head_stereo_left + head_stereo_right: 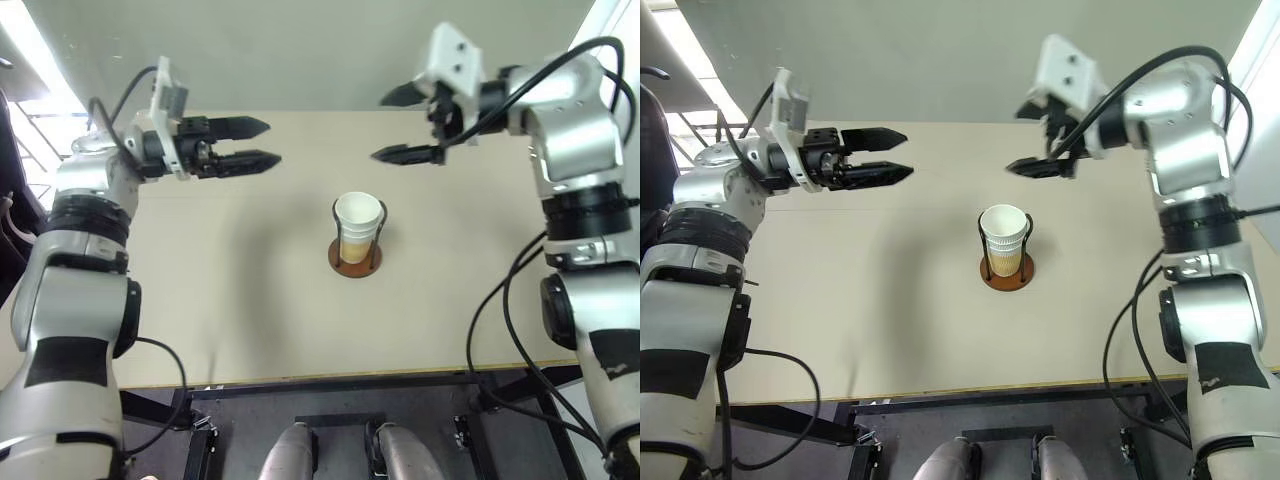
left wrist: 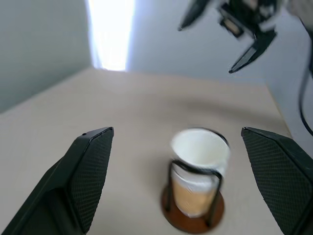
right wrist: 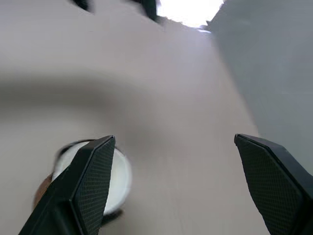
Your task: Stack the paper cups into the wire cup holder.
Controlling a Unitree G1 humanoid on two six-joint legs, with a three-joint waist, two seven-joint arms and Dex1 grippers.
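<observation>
The paper cups (image 1: 357,228) stand nested in one stack, tan outside and white inside, within the wire cup holder (image 1: 356,260), whose reddish-brown base rests mid-table and whose black loops flank the stack. My left gripper (image 1: 262,143) hovers open above the table, left of the holder, fingers pointing toward it and empty. My right gripper (image 1: 386,125) hangs open above and behind the holder, to its right, holding nothing. In the left wrist view the cups (image 2: 199,166) sit between the wide-spread fingers (image 2: 90,171). In the right wrist view a cup rim (image 3: 120,176) peeks beside one finger (image 3: 88,181).
The beige table (image 1: 230,290) carries only the holder. Its front edge (image 1: 330,378) runs above a dark frame. A grey wall (image 1: 300,50) stands behind the table's far edge.
</observation>
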